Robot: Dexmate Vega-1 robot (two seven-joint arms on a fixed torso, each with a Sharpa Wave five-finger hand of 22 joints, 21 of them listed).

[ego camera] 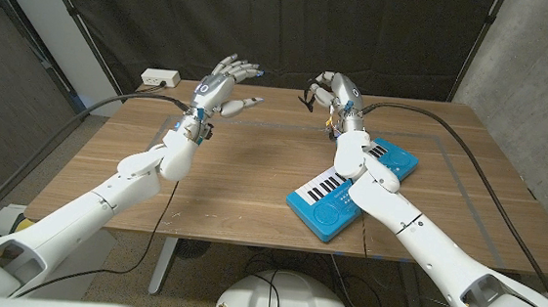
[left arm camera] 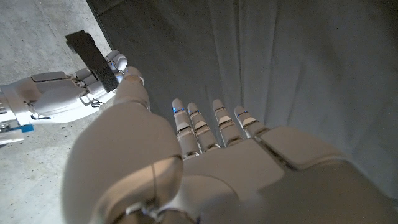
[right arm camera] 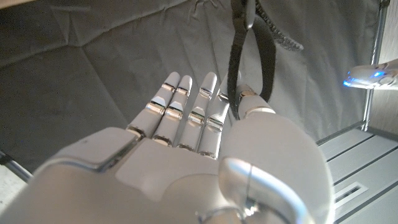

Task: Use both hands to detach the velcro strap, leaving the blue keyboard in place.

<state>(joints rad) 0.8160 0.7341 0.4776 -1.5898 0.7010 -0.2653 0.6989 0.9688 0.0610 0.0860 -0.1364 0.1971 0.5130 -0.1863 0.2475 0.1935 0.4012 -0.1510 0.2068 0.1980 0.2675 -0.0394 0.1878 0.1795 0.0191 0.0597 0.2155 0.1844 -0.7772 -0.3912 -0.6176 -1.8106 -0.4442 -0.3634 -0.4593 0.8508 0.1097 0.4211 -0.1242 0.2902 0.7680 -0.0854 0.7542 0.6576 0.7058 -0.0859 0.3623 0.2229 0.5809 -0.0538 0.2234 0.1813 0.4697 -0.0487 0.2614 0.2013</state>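
The velcro strap (right arm camera: 252, 46) is up in the air, a dark loop dangling from the right hand (ego camera: 336, 90), well above the far side of the wooden table (ego camera: 243, 171). In the right wrist view it hangs against the thumb side of that hand, pinched where the thumb meets the nearest finger, one frayed end trailing off to the side. The rest of the fingers (right arm camera: 186, 106) lie straight and close together beside it, not touching the strap. From the head view the same strap shows as a small black curl at the fingertips, though how tightly it is held cannot be told from there.

The blue keyboard (ego camera: 349, 191) lies on the table under the right forearm, set at a slant near the table's right half — nothing wraps it.

The left hand (ego camera: 226, 81) is lifted over the far left part of the table, palm open, fingers (left arm camera: 208, 124) fanned apart and holding nothing. It is well apart from the strap.

Behind the table hangs a dark curtain (ego camera: 265, 16), and a white power strip (ego camera: 159, 78) sits near the far left corner.
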